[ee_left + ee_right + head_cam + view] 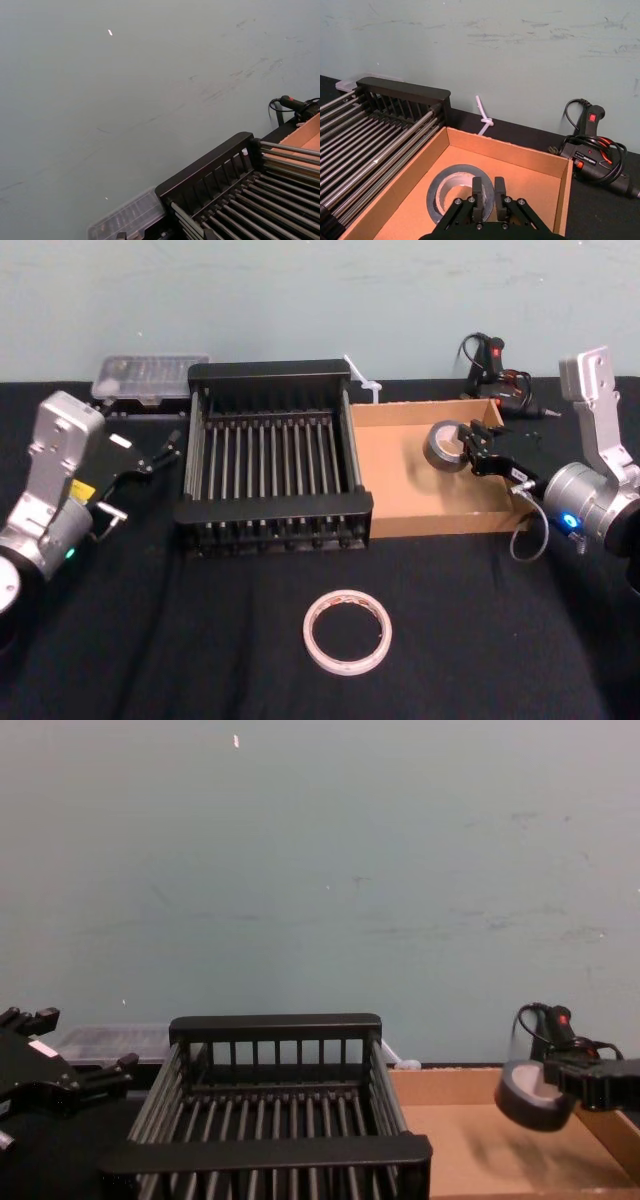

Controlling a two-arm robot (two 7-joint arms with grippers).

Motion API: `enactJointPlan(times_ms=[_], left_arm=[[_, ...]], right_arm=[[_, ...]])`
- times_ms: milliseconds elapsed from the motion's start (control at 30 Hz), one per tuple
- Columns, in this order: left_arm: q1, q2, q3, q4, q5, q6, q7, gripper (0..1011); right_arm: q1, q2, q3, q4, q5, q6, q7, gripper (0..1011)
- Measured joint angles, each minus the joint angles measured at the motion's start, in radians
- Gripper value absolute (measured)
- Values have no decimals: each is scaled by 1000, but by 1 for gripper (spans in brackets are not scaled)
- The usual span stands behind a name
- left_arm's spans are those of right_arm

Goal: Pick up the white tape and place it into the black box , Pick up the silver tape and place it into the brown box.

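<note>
My right gripper (478, 452) pinches the silver tape (446, 444) above the brown box (410, 502); my left gripper (160, 452), fingers apart, sits left of it.

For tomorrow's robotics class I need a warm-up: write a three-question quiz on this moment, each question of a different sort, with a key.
1. True or false: the white tape already lies inside the black box.
2. Multiple choice: the right gripper is shut on which thing? A) the white tape B) the silver tape C) a drill
3. Short answer: over which container does the silver tape hang?

Key
1. False: it lies on the table in front of the black box.
2. B: the fingers pinch the roll's wall, and the chest view shows it held above the floor of the brown box.
3. The brown box. The left gripper waits beside the black box's left side.
</note>
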Motion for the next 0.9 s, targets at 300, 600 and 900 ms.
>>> enactJointPlan(times_ms=[300,600,900], left_arm=[[0,0,0,0,0,0,0,1001],[0,0,0,0,0,0,0,1001],[0,0,0,0,0,0,0,1001]], right_arm=[[-2,1,1,-2,2,-1,0,420],[-2,2,2,-3,2,-2,0,706],[-3,2,2,-4,3,-2,0,982]])
